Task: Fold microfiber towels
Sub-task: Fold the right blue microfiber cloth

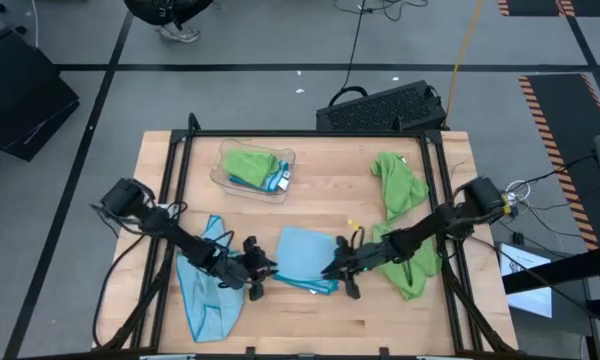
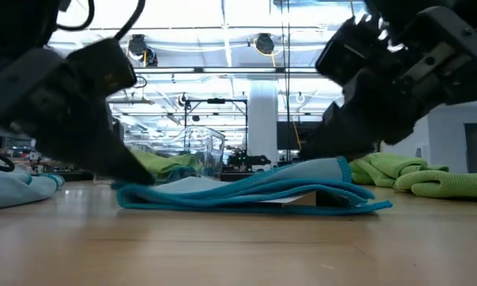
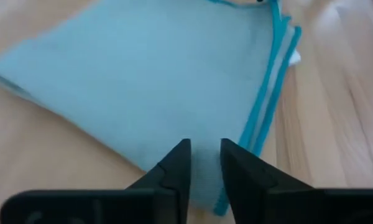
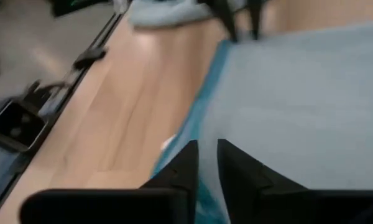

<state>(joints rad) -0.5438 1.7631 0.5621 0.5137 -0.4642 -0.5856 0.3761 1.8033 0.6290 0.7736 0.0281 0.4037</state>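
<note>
One folded light blue microfiber towel (image 1: 302, 256) lies mid-bench; left end effector (image 3: 204, 163) and right end effector (image 4: 206, 163) stand narrowly parted at its near corners, grip unclear; crumpled blue towel (image 1: 206, 290) left, lime green towel (image 1: 402, 215) right, both unfolded.

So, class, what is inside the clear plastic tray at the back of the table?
The clear plastic tray holds a lime green towel with a bit of blue towel beside it. Anything beneath them is covered.
</note>
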